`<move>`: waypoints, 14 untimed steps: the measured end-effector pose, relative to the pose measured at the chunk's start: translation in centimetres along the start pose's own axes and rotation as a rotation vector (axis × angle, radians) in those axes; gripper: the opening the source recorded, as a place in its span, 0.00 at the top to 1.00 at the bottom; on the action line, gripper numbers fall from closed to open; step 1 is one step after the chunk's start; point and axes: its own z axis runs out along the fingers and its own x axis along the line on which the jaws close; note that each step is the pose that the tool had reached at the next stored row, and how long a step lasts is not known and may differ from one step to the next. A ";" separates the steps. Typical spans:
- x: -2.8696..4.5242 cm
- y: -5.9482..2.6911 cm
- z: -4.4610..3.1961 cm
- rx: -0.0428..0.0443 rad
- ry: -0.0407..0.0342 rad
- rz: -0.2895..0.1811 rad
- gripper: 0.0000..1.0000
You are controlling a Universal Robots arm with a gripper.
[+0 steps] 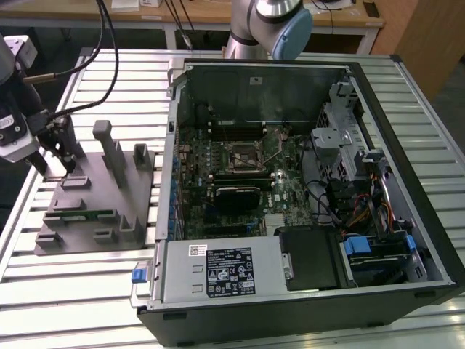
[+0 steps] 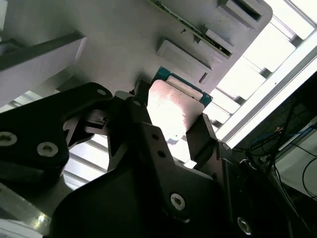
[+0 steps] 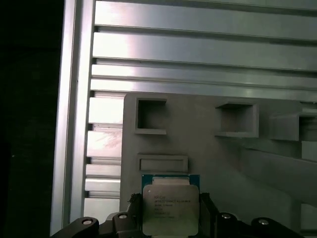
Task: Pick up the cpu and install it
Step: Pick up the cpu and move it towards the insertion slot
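The cpu [image 3: 170,198], its pale metal top framed by a thin green rim, is gripped between the dark fingers [image 3: 207,214] of the gripper [image 3: 170,220], one pressed to each side edge. It is seen against the grey holder block [image 3: 208,158], in which square recesses [image 3: 150,116] are cut. The block is set on a slotted aluminium table [image 3: 198,44].

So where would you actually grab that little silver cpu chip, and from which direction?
By two opposite side edges, coming straight down from above. The cpu is held between the gripper's fingers, clear of the grey holder block, silvery top facing up. It is thin and square, so its smooth top gives nothing to pinch; only its rim does. The gripper sits right at it in both wrist views.
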 end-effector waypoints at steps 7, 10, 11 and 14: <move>-0.14 0.11 -2.83 0.0004 -0.0140 -0.001 0.45; -0.19 0.15 -3.71 0.0005 -0.0180 -0.001 0.45; -0.20 0.16 -4.00 0.0005 -0.0193 -0.001 0.45; -0.24 0.19 -4.86 0.0006 -0.0232 -0.001 0.45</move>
